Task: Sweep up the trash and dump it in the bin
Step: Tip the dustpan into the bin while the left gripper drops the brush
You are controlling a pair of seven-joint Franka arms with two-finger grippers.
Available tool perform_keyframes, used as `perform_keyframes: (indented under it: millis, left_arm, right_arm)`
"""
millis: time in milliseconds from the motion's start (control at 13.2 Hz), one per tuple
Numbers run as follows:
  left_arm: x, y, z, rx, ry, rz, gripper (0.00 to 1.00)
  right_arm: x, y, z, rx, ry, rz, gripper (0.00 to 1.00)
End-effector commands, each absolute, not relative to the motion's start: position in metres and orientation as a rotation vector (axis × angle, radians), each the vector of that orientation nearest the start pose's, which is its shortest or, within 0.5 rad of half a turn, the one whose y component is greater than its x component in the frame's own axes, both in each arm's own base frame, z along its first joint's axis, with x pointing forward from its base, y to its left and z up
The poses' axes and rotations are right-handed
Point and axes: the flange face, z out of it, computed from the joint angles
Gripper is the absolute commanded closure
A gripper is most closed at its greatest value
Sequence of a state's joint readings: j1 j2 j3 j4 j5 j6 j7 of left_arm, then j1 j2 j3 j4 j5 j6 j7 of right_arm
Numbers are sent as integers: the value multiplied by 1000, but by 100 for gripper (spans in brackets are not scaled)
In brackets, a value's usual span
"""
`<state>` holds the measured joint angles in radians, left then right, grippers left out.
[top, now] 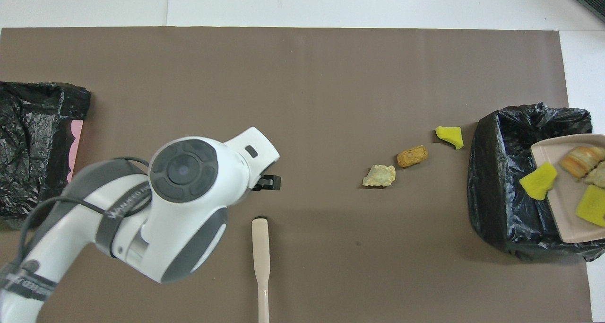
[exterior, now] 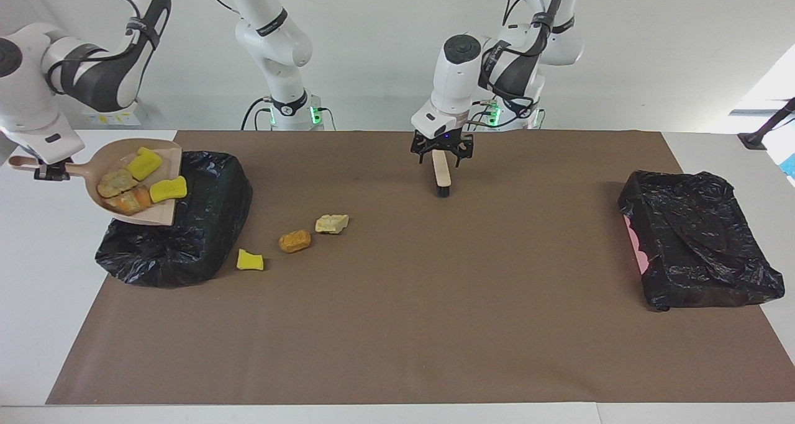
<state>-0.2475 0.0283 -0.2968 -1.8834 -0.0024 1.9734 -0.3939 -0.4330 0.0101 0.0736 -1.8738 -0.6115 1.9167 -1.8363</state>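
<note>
1. Trash: four scraps lay in the dustpan (exterior: 133, 185), two yellow sponge pieces (exterior: 145, 163) and two tan bread chunks (exterior: 118, 183); three scraps lay on the brown mat (exterior: 397, 324) just beside the bin (exterior: 186, 238), toward the middle of the worktop: a yellow sponge scrap (exterior: 250, 260), an orange chunk (exterior: 294, 241) and a pale beige chunk (exterior: 331, 223).
2. Dustpan was tilted over the open black-lined bin at the right arm's end of the worktop.
3. Right gripper (exterior: 51, 166) was closed on the dustpan's handle, over the white worktop edge beside the bin.
4. Brush (exterior: 441, 174) lay on the mat near the robots, mid-worktop, handle toward them.
5. Left gripper (exterior: 442, 154) stood fully open over the brush, gripping nothing.
6. A second black-bagged bin (exterior: 695, 238), some pink showing at its edge, sat at the left arm's end.
</note>
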Motion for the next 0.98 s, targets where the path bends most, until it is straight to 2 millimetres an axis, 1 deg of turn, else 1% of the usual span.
perform_keyframes:
  millis: [0, 75, 151, 226, 302, 377, 453, 528, 604, 679, 755, 906]
  left_arm:
    - [524, -247, 544, -3127, 336, -68, 0]
    - [531, -227, 563, -3118, 360, -55, 0]
    - [537, -204, 581, -3110, 380, -51, 0]
    - [541, -180, 599, -3107, 388, -69, 0]
    - [545, -152, 612, -3106, 383, -92, 0]
    - [544, -132, 621, -3102, 391, -80, 0]
    - [544, -114, 631, -3099, 397, -70, 0]
    - [543, -103, 644, -3101, 387, -62, 0]
    - [540, -94, 649, -3100, 388, -28, 0]
    - [540, -79, 649, -3106, 372, -1, 0]
    - [540, -69, 652, -3106, 386, 0, 0]
    - [536, -65, 657, -3100, 399, 14, 0]
  right_arm:
    - [481, -251, 515, 1779, 1962, -738, 100]
    - [476, -261, 520, 1751, 1936, -750, 100]
    - [476, -265, 528, 1697, 1905, -781, 100]
    - [473, -263, 540, 1677, 1854, -792, 100]
    - [471, -258, 548, 1672, 1833, -797, 100]
    - [469, -253, 552, 1671, 1829, -801, 100]
    - [466, -242, 551, 1661, 1837, -801, 100]
    - [465, -237, 558, 1648, 1831, -792, 100]
    - [467, -234, 564, 1636, 1826, -784, 100]
    - [468, -230, 576, 1627, 1812, -773, 100]
    - [473, -217, 580, 1612, 1821, -748, 100]
    - [481, -191, 583, 1601, 1846, -731, 100]
